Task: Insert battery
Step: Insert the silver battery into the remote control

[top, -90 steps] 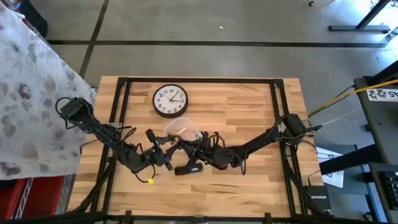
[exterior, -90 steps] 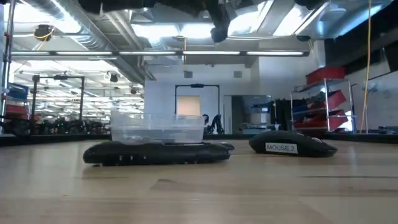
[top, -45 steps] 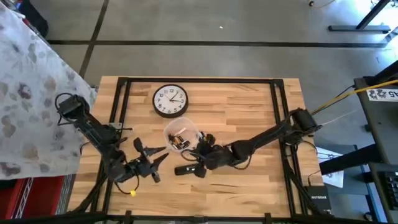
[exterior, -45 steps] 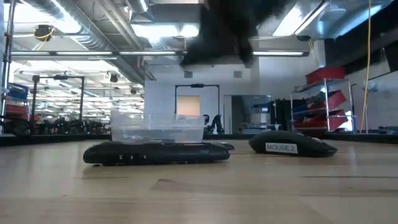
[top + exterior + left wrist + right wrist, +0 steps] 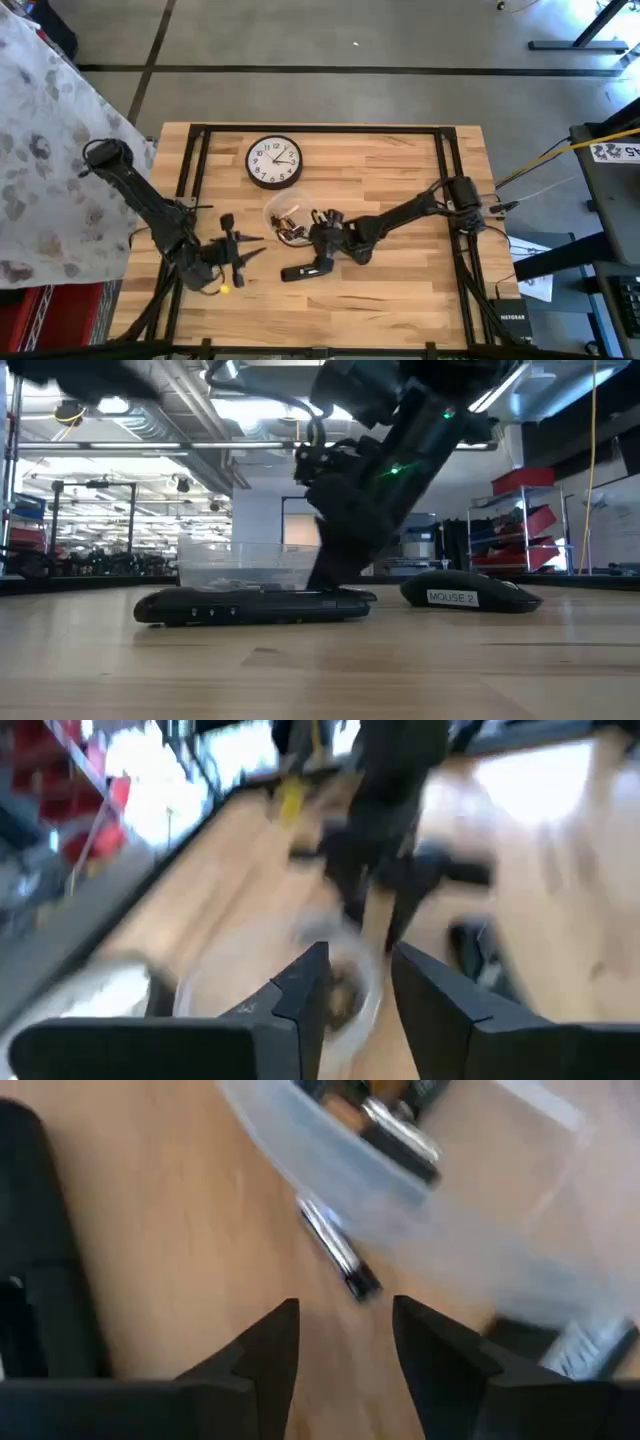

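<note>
A loose battery (image 5: pixel 338 1260) lies flat on the wood between a clear tub of batteries (image 5: pixel 288 222) and a black remote (image 5: pixel 304 270). My right gripper (image 5: pixel 345 1335) is low over it and open, its fingertips standing to either side of the battery's near end. The low view shows that arm (image 5: pixel 372 480) reaching down behind the remote (image 5: pixel 250 605). A black mouse (image 5: pixel 470 597) lies to the right of the remote. My left gripper (image 5: pixel 240 252) hovers open to the left of the tub (image 5: pixel 290 985), holding nothing.
A round wall clock (image 5: pixel 274 161) lies face up at the table's far side. A black metal frame (image 5: pixel 190 180) runs along the table's edges. Bare wood (image 5: pixel 400 290) lies near the front right.
My left gripper has drawn back from the middle toward the table's left edge. My right gripper has come down from high above the remote to the tabletop beside the tub.
</note>
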Motion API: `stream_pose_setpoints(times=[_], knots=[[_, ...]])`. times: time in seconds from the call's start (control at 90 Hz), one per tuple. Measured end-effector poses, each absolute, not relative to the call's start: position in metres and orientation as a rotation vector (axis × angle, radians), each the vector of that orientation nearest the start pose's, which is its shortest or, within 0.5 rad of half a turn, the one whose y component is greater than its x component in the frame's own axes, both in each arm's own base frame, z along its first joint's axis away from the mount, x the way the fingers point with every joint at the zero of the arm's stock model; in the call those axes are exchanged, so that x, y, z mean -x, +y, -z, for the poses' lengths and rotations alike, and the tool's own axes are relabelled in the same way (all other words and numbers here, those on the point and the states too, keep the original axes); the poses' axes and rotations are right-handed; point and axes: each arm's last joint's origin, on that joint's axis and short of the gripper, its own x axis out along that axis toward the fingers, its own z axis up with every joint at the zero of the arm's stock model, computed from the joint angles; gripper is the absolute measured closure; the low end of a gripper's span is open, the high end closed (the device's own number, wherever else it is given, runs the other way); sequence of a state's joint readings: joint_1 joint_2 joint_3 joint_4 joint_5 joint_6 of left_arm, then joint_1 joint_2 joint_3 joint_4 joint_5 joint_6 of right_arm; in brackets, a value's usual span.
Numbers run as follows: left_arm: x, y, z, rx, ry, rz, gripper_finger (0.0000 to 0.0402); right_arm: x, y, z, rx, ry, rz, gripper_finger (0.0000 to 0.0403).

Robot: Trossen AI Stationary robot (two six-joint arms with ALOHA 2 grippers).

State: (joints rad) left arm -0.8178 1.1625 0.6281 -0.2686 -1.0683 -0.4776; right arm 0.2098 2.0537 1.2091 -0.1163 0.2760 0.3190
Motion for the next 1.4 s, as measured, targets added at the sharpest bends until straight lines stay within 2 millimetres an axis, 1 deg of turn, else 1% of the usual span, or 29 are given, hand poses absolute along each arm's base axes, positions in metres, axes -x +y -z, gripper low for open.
stream_pose_setpoints(times=[0.089,0.211,0.433,0.489,0.544,0.689,0.733,0.822,0.922,1.067,1.244,1.3,1.4], knots=[[-0.16,-0.134,-0.208,-0.171,0.44,-0.365,0.0306,-0.399,0.073,-0.114,-0.037,0.915,0.191,0.0259],[-0.157,-0.131,-0.205,-0.16,0.46,-0.386,0.0306,-0.4,0.07,-0.115,0.01,0.915,0.145,0.026],[-0.158,-0.131,-0.205,-0.162,0.453,-0.396,0.0306,-0.403,0.059,-0.115,-0.003,0.922,0.104,0.0266],[-0.158,-0.13,-0.205,-0.16,0.452,-0.397,0.0306,-0.404,0.056,-0.113,-0.02,0.926,0.089,0.0279],[-0.158,-0.131,-0.205,-0.154,0.451,-0.398,0.0306,-0.406,0.054,-0.11,-0.039,0.925,0.068,0.03],[-0.158,-0.131,-0.205,-0.151,0.451,-0.399,0.0306,-0.41,0.054,-0.097,-0.09,0.932,0.028,0.038],[-0.158,-0.131,-0.205,-0.145,0.452,-0.397,0.0306,-0.41,0.055,-0.095,-0.103,0.936,0.038,0.0389],[-0.158,-0.131,-0.205,-0.14,0.453,-0.396,0.0306,-0.409,0.062,-0.095,-0.124,0.933,0.074,0.0389],[-0.158,-0.131,-0.205,-0.14,0.454,-0.394,0.0306,-0.406,0.07,-0.106,-0.12,0.922,0.086,0.0396],[-0.157,-0.131,-0.205,-0.14,0.456,-0.393,0.0306,-0.397,0.084,-0.128,-0.102,0.974,0.084,0.0399],[-0.157,-0.131,-0.205,-0.138,0.456,-0.392,0.0306,-0.402,0.106,-0.173,-0.084,1.021,0.025,0.0401],[-0.157,-0.131,-0.204,-0.133,0.464,-0.384,0.0306,-0.403,0.112,-0.182,-0.079,1.056,0.004,0.0402],[-0.157,-0.133,-0.203,-0.108,0.513,-0.328,0.0306,-0.413,0.12,-0.198,-0.116,1.076,-0.071,0.0402]])
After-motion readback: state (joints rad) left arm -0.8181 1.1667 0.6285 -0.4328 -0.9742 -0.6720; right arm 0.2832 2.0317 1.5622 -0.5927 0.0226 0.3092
